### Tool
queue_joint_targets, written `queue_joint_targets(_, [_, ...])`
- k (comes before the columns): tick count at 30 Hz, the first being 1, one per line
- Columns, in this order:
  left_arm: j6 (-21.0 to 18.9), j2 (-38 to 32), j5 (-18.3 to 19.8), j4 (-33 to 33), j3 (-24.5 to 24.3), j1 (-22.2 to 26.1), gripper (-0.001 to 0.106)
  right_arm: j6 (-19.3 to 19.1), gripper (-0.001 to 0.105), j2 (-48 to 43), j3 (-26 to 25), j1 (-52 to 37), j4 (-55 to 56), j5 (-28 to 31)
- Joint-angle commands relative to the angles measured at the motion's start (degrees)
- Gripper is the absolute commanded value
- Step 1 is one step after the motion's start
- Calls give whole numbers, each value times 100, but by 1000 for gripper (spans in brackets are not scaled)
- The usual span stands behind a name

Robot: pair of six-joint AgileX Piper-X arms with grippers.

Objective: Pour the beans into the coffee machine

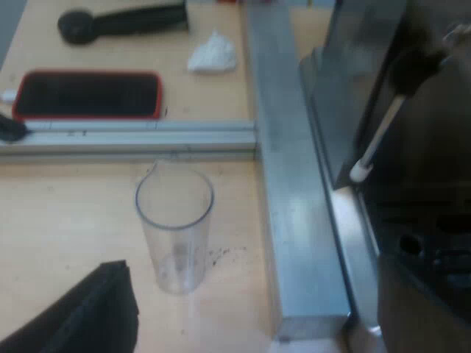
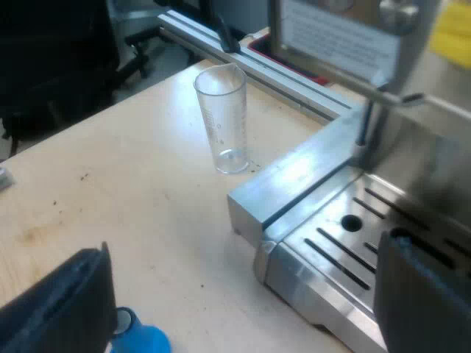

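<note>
Bearings read from each gripper, 12 o'clock lying straight ahead of its fingers.

State of left gripper: two black fingers spread wide apart, clasping nothing, hovering over the light wooden table.

At 11 o'clock, near: clear cylindrical measuring glass with a small pouring lip. Stands upright on the table, apart from both fingers, near the long grey aluminium rail. Shows its base plainly through the wall, with a few dark specks on the wood just beside it.

At 1 o'clock, past that rail: dark-fronted espresso machine, with a thin white-tipped steam wand at its front.

At 12 o'clock: second aluminium cross rail, meeting the first at a right angle. Beyond it, from 11 to 12 o'clock: flat black rectangular object with a red rim, crumpled white wad, and a long black object with a rounded knob end.

State of right gripper: fingers likewise parted wide, holding nothing.

At 12 o'clock from it, well ahead: the measuring glass — upright, graduation marks visible on its wall, close to the rail's corner. At 1 to 3 o'clock: slotted stainless drip tray at the machine's foot, set against the rail. At 7 o'clock, just beside one finger: bright blue rounded object, resting on the table.
</note>
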Motion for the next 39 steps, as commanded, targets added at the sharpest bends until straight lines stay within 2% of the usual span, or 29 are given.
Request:
queue_joint_targets(1, [-74,-34,83,150,-523,-252,70,-59,74,-401,-306,-12,778,320])
queue_joint_targets(5, [-74,-34,83,411,-952,-586,70,-71,74,-734,-653,-60,1606,1088])
queue_joint_targets(7, [-74,-34,83,565,-1176,-720,70,-19,74,-903,-896,-303,2213,1143])
queue_joint_targets(11, [-74,-34,83,686,-1458,-858,70,88,74,-1156,-1070,-959,2815,1109])
queue_joint_targets(14, [-74,-34,83,751,-1603,-1005,70,92,74,-1429,-1071,-1744,3178,818])
queue_joint_targets(19, [-74,-34,83,773,-1735,-1584,70,92,74,-1885,-1071,-3221,3803,319])
queue_joint_targets(22, [-74,-34,83,865,-1752,-1805,70,-30,74,-2071,-1071,-4148,4151,-136])
queue_joint_targets(30, [-74,-93,83,906,-1762,-1879,70,-313,74,-2285,-1052,-6394,4851,-1080])
queue_joint_targets(35, [-74,-457,96,906,-1762,-1879,70,-336,74,-2589,-1033,-6754,4881,-1260])
queue_joint_targets(39, [-74,-681,70,906,-1762,-1879,70,-651,74,-2926,-1033,-6753,4887,-1259])
